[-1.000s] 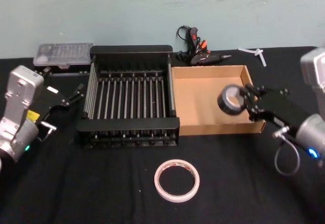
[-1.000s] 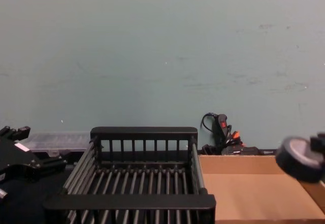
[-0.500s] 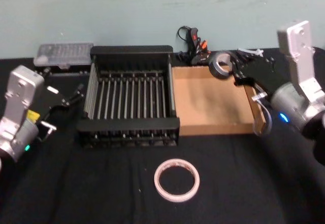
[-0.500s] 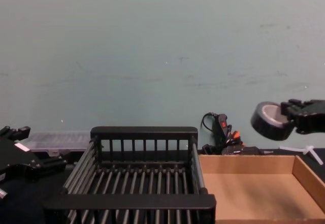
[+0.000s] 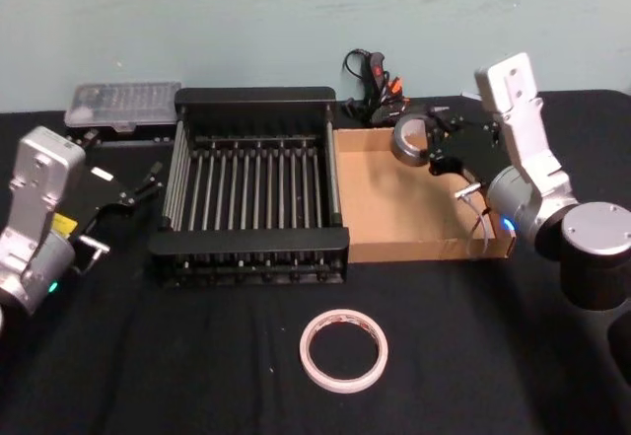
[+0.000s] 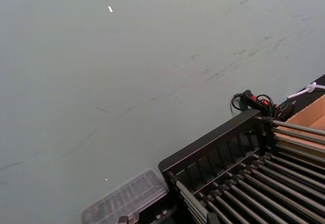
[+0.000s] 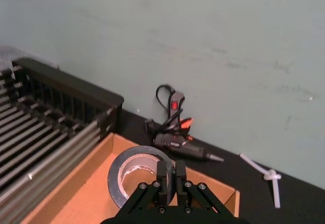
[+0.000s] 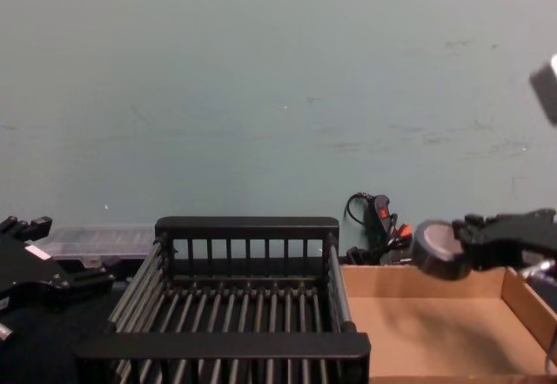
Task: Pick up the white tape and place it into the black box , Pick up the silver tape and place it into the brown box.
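the small thick roll of dark grey-silver tape (image 5: pixel 411 137) is hanging in the air over the far part of the shallow brown cardboard tray (image 5: pixel 394 228). the right end effector (image 5: pixel 435 143) is pinching the roll's wall, one finger inside the hole and one outside. the roll is not touching the tray floor, so this half of the job is looking close to done but not finished. it seems the roll must come down and be let go.

the wide flat white tape ring with red marks (image 5: pixel 343 349) is lying on the black surface (image 5: pixel 177 356), near the front of the tray and well apart from it. nobody is touching it. the black plastic crate with slatted bars (image 5: pixel 252 188) is sitting just beside the tray, on its left, and no tape is lying in it. so the white ring's half of the job is looking not started.

the left end effector (image 5: pixel 148 181) is waiting far from the tray, past the crate's other side. its fingers are wide apart.

the silver roll is standing on edge. its hole is pointing sideways and a little down, toward the crate. the white ring is lying flat, its hole pointing straight up.
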